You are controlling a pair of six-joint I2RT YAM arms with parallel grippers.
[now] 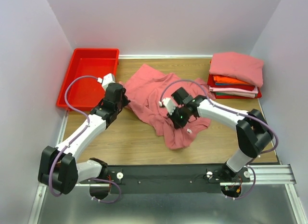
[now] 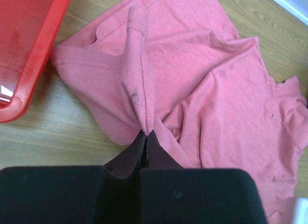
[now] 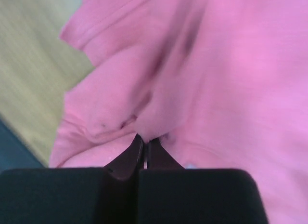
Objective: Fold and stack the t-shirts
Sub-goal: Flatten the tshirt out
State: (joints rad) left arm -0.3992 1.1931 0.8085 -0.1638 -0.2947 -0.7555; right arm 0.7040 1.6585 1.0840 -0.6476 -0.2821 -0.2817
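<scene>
Step in hand, as judged: spreading out before folding. No fold has been made yet.

A large salmon-pink cloth t-shirt (image 1: 159,96) is seen lying crumpled and bunched at the middle of the wooden worktop (image 1: 125,142), with a small white neck tag (image 1: 189,131) showing near its near edge. A stack of folded t-shirts (image 1: 236,74) (pink on top, with orange, red and pale pink layers under it) is set at the far right corner, well apart from the loose shirt. A red rectangular plastic bin (image 1: 89,77) is placed at the far left, just beside the shirt's left edge.

The left claw (image 2: 146,135) is clenched on a raised ridge of cloth at the shirt's left side, near the bin; the ridge is pulled up into a narrow peak between the closed fingers. The right claw (image 3: 144,139) is likewise clenched on a pinch of cloth on the shirt's near right part. Its wrist view is blurred, so the exact part of the garment gripped cannot be told.

Next move, as judged: both pinches should be kept and drawn apart, or lifted, so the cloth is laid flat and the sleeves and hem are exposed. Better corner grips may be needed, since the body is heavily wrinkled and overlapped. The bin's rim should be avoided by the left arm. Stacking is left for later.
</scene>
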